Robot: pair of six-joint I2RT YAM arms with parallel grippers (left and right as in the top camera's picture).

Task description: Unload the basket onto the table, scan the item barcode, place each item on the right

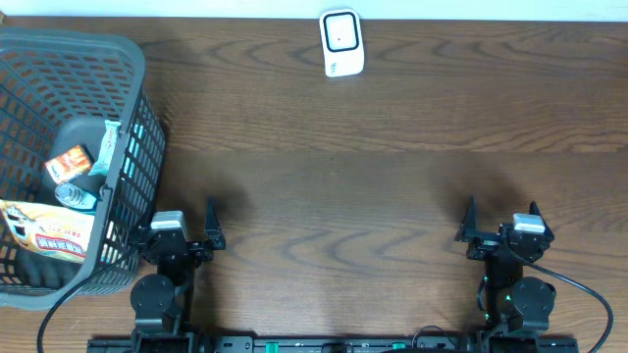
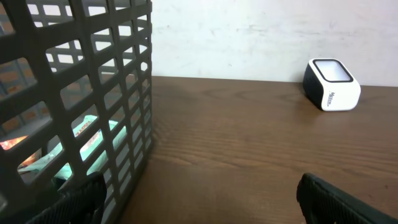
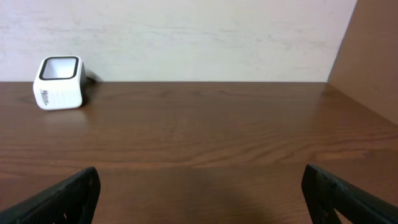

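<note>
**Surface** [image 1: 343, 186]: dark brown wood grain, carrying everything listed below.

**Basket** [image 1: 137, 69]: dark grey plastic lattice, sitting at the left edge of the surface, with its near right corner just beside the left arm.

**Items, all lying inside the basket:**
- Orange packet [image 1: 70, 159]: resting near the middle.
- Teal-and-white packet [image 1: 106, 149]: leaning along the right-hand wall and showing through the lattice in the left wrist view.
- Large snack bag [image 1: 47, 235]: lying at the near end. Any barcodes are too small to make out.

**Scanner** [image 1: 341, 43]: white box with a dark-framed window, standing at the far edge of the surface near the centre, well apart from the basket and from both arms.

**Left end effector** [image 1: 182, 227]: released, jaws standing wide apart and grasping nothing. It is raised above the near edge, just beside the basket, and pointing toward the far edge.

**Right end effector** [image 1: 501, 224]: released, jaws standing wide apart and grasping nothing. It is raised above the near right of the surface, pointing toward the far edge, with bare wood lying in front of it.
</note>
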